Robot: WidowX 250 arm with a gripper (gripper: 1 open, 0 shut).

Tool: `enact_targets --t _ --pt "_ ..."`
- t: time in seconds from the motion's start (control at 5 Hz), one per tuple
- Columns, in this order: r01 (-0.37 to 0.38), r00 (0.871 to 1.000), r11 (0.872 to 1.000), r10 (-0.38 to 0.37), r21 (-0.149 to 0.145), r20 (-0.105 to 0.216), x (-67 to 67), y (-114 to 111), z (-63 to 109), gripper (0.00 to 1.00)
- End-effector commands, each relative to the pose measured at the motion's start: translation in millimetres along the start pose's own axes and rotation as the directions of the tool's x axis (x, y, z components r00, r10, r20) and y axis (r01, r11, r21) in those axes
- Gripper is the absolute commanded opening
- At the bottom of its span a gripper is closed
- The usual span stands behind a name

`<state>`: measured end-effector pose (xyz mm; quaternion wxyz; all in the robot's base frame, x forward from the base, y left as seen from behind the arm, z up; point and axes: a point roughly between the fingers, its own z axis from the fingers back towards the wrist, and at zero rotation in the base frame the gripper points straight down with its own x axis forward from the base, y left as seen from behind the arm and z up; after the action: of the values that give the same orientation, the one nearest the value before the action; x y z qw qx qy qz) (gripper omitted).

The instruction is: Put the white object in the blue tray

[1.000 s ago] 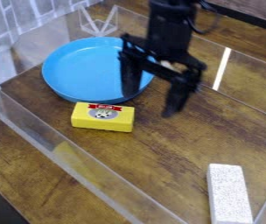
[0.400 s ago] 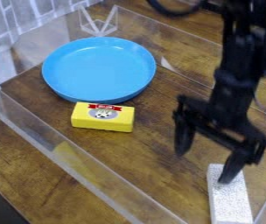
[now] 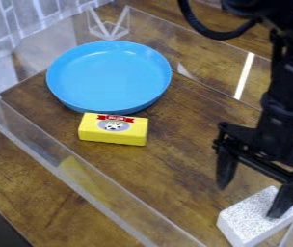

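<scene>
The white object (image 3: 253, 221), a speckled white-grey block, lies at the lower right of the wooden table, partly covered by the gripper. My black gripper (image 3: 256, 188) points straight down right over it, open, with one finger to the block's left and the other (image 3: 285, 196) over its right part. Whether the fingers touch the block I cannot tell. The blue tray (image 3: 109, 76), a round shallow dish, sits at the upper left with nothing in it, well away from the gripper.
A yellow box with a pictured label (image 3: 113, 128) lies just in front of the tray. Clear plastic walls (image 3: 39, 145) run along the table's left and near edges. Bare wood lies between the box and the gripper.
The gripper has travelled from beside the tray down to the lower right and sunk over the white block. It stayed open. The block has shifted and turned slightly; tray and yellow box have not moved.
</scene>
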<state>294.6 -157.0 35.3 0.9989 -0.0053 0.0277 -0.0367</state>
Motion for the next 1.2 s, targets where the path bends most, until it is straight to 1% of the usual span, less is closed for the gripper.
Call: enact_targets --t 0.0,0.4,0.6,0.8,1.0 --pt "-0.005 1.000 1.000 0.005 0.020 -0.011 -0.8 -3 -11.1 1.00" --pt "0.062 0.997 0.996 -0.059 0.070 -0.043 25.3 18 -31.8 1.00" --pt "0.112 0.992 0.990 -0.107 0.090 -0.064 25.8 23 -38.1 1.00" --pt "0.167 0.984 0.979 -0.158 0.119 -0.087 23.5 29 -29.1 1.00" --pt "0.145 0.986 0.980 -0.130 0.140 -0.108 23.9 28 -22.2 1.00"
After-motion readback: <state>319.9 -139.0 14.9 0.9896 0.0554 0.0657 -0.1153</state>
